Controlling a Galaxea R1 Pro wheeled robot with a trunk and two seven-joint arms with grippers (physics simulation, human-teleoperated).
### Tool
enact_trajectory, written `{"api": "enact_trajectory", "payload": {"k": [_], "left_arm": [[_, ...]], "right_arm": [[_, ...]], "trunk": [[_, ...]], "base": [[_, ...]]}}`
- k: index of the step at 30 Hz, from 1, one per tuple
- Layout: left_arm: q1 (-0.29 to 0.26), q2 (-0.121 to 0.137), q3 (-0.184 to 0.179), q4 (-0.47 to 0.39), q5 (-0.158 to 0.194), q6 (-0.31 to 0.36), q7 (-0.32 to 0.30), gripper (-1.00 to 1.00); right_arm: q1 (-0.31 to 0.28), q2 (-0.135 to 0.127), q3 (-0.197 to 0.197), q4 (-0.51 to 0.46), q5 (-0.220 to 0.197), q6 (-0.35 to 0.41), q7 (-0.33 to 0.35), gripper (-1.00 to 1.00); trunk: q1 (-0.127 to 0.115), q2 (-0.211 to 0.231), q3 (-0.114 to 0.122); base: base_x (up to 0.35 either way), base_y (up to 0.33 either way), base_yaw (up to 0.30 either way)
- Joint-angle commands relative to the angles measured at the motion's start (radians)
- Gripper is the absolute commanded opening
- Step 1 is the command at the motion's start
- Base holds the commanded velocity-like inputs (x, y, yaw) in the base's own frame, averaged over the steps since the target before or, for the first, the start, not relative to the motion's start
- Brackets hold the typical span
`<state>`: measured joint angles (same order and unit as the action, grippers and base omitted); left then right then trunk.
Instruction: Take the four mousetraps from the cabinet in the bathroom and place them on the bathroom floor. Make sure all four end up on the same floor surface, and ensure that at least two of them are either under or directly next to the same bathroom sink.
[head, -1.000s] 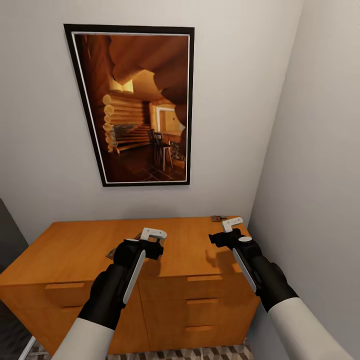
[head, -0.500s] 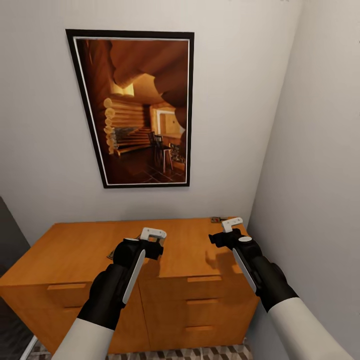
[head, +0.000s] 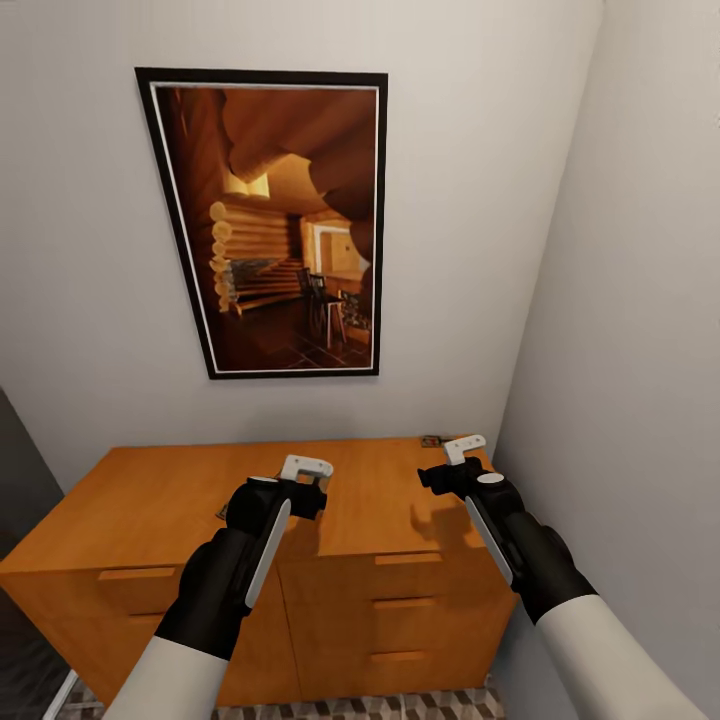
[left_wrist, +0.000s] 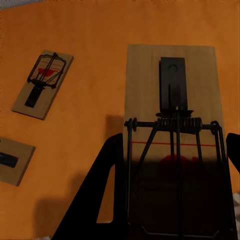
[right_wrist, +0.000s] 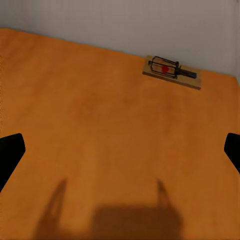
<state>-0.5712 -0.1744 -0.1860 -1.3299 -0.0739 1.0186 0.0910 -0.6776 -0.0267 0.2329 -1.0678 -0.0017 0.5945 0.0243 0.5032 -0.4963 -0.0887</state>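
The orange-brown cabinet stands against the wall below me. My left gripper hovers over the middle of its top, and in the left wrist view my left gripper is shut on a mousetrap, one dark finger against each long edge of the board. Two more mousetraps lie flat on the top to the left of it. My right gripper hangs open over the cabinet's right end. Another mousetrap lies near the back wall ahead of it, the same mousetrap showing in the head view.
A large framed picture hangs on the wall above the cabinet. A side wall stands close on the right. A strip of cube-patterned bathroom floor shows at the cabinet's foot. A dark surface edges the left.
The head view has shifted slightly, so the picture and cabinet sit a little to the right. Both arms hold the same pose.
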Motion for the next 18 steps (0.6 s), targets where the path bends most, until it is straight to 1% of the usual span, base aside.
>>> {"api": "enact_trajectory", "payload": {"k": [1, 13, 18], "left_arm": [[-0.001, 0.000, -0.001, 0.000, -0.007, 0.004, -0.001, -1.00], [-0.001, 0.000, -0.001, 0.003, -0.007, 0.002, -0.003, -1.00], [-0.001, 0.000, -0.001, 0.004, -0.006, 0.000, -0.005, -1.00]], "right_arm": [[-0.001, -0.001, 0.002, -0.001, 0.000, 0.005, 0.002, 1.00], [-0.001, -0.001, 0.005, -0.001, 0.000, 0.005, 0.003, 1.00], [-0.001, -0.001, 0.005, -0.001, 0.000, 0.005, 0.003, 1.00]], "trunk": [[-0.003, 0.005, 0.001], [-0.049, 0.089, 0.039], [-0.049, 0.089, 0.039]], "base": [[0.000, 0.000, 0.000], [0.000, 0.000, 0.000], [0.000, 0.000, 0.000]]}}
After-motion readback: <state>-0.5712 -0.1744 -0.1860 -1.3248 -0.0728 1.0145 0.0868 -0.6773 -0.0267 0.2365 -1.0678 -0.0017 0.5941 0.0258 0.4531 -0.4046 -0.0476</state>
